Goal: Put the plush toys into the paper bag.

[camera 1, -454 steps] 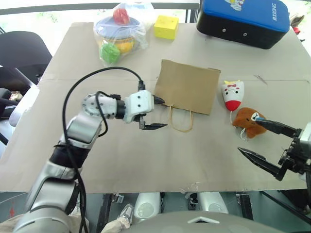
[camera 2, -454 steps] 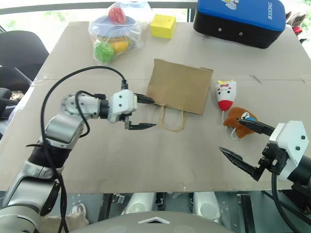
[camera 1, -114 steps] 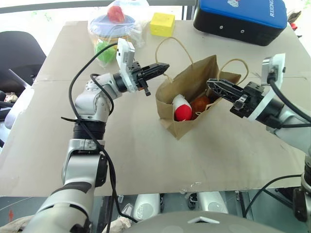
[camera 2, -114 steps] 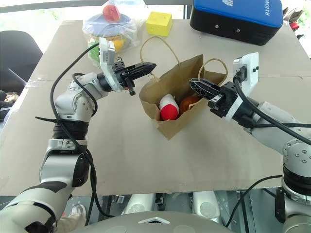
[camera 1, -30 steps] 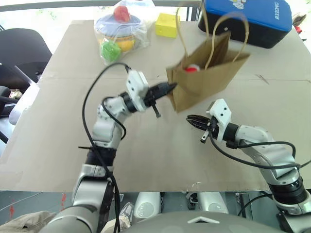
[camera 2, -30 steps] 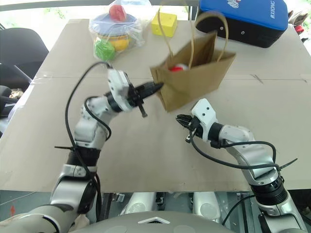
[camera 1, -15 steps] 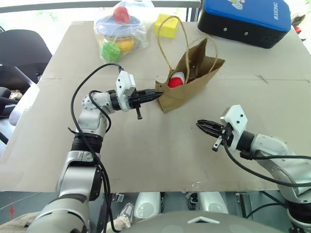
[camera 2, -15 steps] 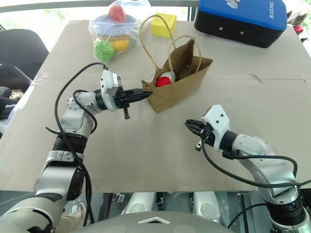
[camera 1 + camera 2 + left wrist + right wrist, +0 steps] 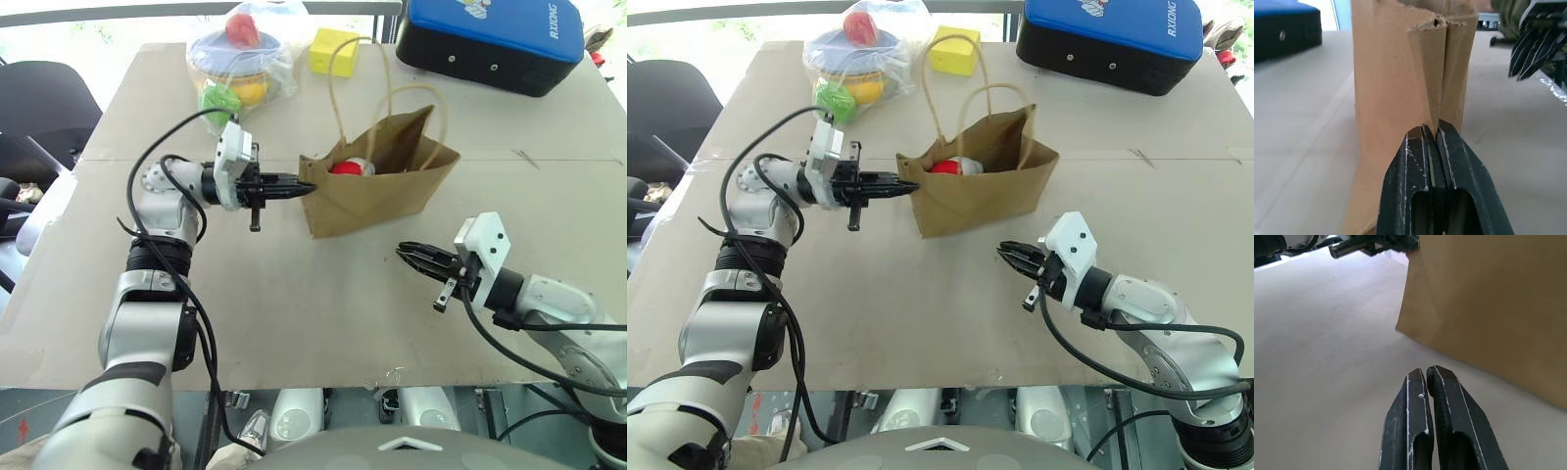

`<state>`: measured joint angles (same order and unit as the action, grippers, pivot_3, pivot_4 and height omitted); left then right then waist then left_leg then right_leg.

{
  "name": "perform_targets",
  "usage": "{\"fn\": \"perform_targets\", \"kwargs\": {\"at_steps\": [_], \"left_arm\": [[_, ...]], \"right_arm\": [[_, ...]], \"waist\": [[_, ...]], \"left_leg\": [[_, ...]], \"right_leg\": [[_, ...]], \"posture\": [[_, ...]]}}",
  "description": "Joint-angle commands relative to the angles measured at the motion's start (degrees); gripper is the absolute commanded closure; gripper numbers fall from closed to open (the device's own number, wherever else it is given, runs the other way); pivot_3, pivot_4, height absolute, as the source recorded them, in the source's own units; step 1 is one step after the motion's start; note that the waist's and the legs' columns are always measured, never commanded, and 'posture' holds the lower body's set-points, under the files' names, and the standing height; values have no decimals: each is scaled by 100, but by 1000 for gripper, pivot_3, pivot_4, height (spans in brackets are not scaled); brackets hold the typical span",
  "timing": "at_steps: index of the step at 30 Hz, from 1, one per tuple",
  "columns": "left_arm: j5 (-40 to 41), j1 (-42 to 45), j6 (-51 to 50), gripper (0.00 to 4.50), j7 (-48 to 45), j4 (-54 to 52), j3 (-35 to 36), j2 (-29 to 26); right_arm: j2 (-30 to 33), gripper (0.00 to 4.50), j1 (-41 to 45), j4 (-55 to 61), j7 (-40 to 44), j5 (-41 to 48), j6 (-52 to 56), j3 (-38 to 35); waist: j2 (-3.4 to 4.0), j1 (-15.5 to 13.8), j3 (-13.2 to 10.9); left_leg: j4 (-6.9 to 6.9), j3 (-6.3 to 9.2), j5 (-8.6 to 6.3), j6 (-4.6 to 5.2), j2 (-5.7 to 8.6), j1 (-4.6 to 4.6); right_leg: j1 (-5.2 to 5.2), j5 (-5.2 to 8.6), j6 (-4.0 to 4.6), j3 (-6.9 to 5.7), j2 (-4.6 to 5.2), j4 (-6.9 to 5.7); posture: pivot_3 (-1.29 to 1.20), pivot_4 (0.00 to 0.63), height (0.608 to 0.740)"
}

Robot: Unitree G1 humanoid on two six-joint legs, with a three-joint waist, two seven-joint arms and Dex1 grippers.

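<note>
Since a second ago the bag (image 9: 377,186) has come down from its tilted lift and now stands upright on the table (image 9: 294,323), mouth up. The left gripper (image 9: 304,187) reaches level toward the right, clamped on the folded paper edge at the bag's left end. The right gripper (image 9: 407,253) has drawn back, fingers together and holding nothing, just short of the bag's near side. Inside, just past the left gripper's tip, the white toy's (image 9: 348,167) red bottom shows.
</note>
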<state>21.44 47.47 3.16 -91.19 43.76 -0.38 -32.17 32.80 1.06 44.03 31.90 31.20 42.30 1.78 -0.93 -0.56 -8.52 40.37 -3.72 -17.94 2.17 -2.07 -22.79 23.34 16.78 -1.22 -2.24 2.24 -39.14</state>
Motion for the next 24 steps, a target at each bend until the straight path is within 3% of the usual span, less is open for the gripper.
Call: {"fn": "perform_targets", "kwargs": {"at_steps": [1, 2, 5, 11, 12, 15, 19, 24], "left_arm": [[110, 85, -101, 4455, -120, 15, 108, -140], [179, 57, -240, 4156, -130, -68, 162, -177], [415, -121, -744, 3080, -80, -488, 387, -294], [872, -1303, -2169, 351, 548, -2171, 830, -799], [934, -1511, -2403, 97, 728, -2457, 904, -865], [1219, -2355, -3003, 97, 1242, -3553, 1231, -1044], [1537, -4174, -3751, 97, 2311, -5434, 2060, -1142], [1420, -5619, -3763, 97, 2885, -6421, 2747, -1165]], "right_arm": [[-32, 4248, 31, 222, -132, 198, 5, -304], [-3, 4097, 35, 220, -129, 211, -18, -374], [127, 2888, -44, 277, -34, 316, -76, -579], [477, 64, -397, 440, 202, 398, -321, -1132], [529, 6, -461, 451, 251, 431, -357, -1237], [727, 6, -745, 494, 458, 490, -506, -1684], [1187, 6, -1759, 473, 1230, 657, -660, -3237], [1211, 6, -2710, 105, 2006, 460, -1211, -4373]], "waist": [[-1, -6, 0], [-1, -8, 0], [-1, 1, 0], [0, 53, 0], [0, 57, -1], [0, 70, 0], [0, 62, 1], [0, -1, 1]], "left_leg": [[0, 0, 0, 0, 0, 0], [0, 1, 0, 0, 0, -1], [1, 1, 0, 0, -1, -2], [-1, 4, 0, 0, -7, -1], [-1, 5, 0, 0, -7, -1], [-1, 7, 0, 0, -5, -1], [-11, 11, -1, 0, -4, 1], [-18, 19, -4, 3, -5, 39]], "right_leg": [[0, 0, 0, 0, 0, 0], [0, 0, 0, 0, 0, 0], [0, 0, 0, 1, 2, 0], [1, 0, 0, 1, 28, -1], [1, 0, 0, 0, 31, -3], [0, 0, 0, 0, 40, -4], [-6, 0, -1, -4, 50, 8], [-43, 0, 0, -15, 54, 9]], "posture": [[0, 150, 733], [0, 150, 733], [0, 150, 733], [0, 150, 733], [0, 150, 733], [0, 150, 733], [0, 150, 733], [0, 150, 733]]}}
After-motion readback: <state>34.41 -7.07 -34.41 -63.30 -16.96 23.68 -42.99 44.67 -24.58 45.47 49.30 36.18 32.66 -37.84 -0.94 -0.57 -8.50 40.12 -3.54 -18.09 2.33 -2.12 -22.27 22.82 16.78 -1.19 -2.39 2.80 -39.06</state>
